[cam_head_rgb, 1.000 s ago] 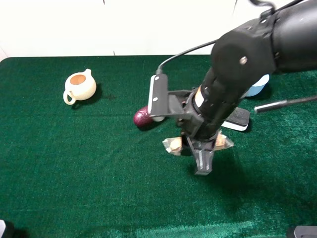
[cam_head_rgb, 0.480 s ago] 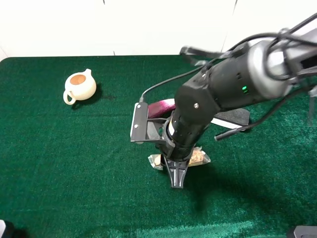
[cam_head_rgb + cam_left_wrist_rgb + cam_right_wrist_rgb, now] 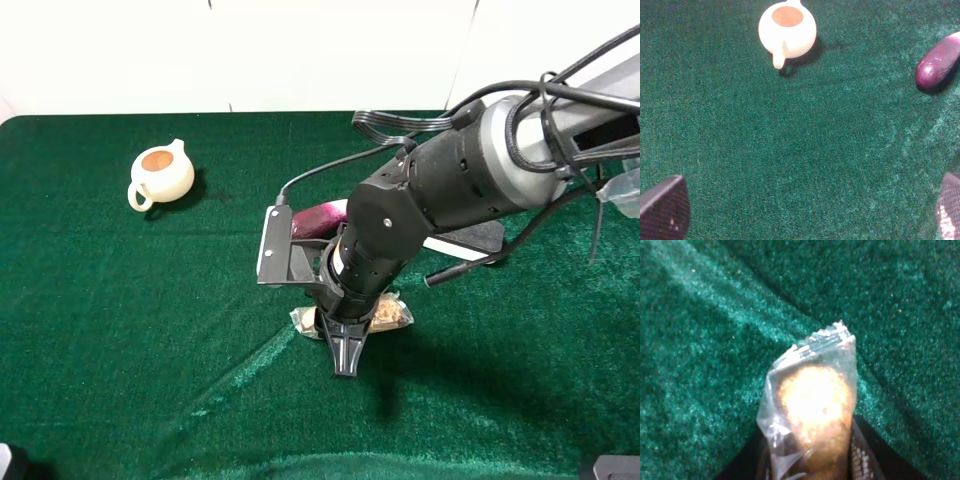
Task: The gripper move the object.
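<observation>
R gripper (image 3: pixel 344 346) pinched object (image 3: pixel 392 314) mid-length, jaws clamped on it. Since 1 s back, it shifted left & toward cam, now just front of eggplant (image 3: pixel 318 219). Transfer underway; release not yet done.

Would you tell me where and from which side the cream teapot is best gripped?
Probably from straight above, closing across the round belly of the cream teapot, off the line of handle and spout. It stands upright and apart, and the small handle looks too slight for a steady hold.
</observation>
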Robot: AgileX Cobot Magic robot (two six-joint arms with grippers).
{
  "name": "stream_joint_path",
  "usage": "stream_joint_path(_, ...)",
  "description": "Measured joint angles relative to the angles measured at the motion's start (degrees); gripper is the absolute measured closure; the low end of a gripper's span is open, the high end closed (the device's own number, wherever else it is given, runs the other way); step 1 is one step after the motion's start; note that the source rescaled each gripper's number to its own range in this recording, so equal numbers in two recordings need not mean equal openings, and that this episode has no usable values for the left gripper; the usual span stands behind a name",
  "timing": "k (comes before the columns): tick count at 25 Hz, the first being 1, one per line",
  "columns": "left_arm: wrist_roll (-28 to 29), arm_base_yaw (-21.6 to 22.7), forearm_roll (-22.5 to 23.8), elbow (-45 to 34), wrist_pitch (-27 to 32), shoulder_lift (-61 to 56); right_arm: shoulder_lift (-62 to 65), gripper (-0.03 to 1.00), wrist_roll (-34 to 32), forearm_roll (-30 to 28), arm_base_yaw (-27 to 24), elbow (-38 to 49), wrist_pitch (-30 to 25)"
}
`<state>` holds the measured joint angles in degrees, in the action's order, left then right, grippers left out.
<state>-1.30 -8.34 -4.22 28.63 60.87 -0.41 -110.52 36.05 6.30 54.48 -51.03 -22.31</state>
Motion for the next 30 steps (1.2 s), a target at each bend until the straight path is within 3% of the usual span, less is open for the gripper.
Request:
stream_joint_path(14,0.0,0.0,0.0,0.0,0.0,0.0,0.27,0.95,-0.07,2.13,0.0,-0.04,-1.61)
stream_joint_path(18,0.0,0.0,0.0,0.0,0.0,0.0,1.34,0.61,-1.16,2.65,0.0,0.01,-4.18)
stream_joint_path(21,0.0,0.0,0.0,0.0,0.0,0.0,2.9,0.42,-1.61,2.78,0.0,0.06,-5.79)
stream_joint_path(24,0.0,0.0,0.0,0.0,0.0,0.0,4.38,0.13,-4.17,2.37,0.0,0.06,-7.05)
stream_joint_path(26,0.0,0.0,0.0,0.0,0.0,0.0,5.5,0.03,-7.74,0.78,0.0,0.06,-7.51)
stream_joint_path(30,0.0,0.0,0.0,0.0,0.0,0.0,7.12,-0.02,-14.9,-3.34,0.0,0.06,-7.63)
